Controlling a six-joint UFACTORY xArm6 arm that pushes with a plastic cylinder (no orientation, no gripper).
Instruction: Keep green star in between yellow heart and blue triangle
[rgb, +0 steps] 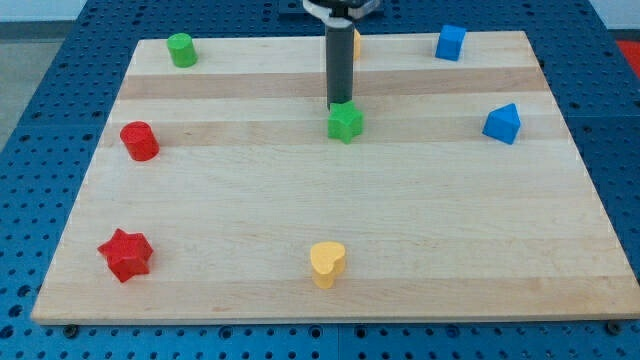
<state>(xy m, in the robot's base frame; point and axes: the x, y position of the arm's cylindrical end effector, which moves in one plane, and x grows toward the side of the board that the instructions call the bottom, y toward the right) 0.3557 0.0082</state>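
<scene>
The green star (346, 124) lies on the wooden board (330, 210) a little above its middle. My tip (338, 107) touches the star's top edge, just above it in the view. The yellow heart (327, 264) lies near the view's bottom, almost straight below the star. The blue triangle (502, 123) lies at the view's right, level with the star.
A green cylinder (181, 49) sits at the top left, a red cylinder (139, 141) at the left, a red star (125, 254) at the bottom left. A blue cube (450, 43) sits at the top right. A yellow block (356, 44) is mostly hidden behind the rod.
</scene>
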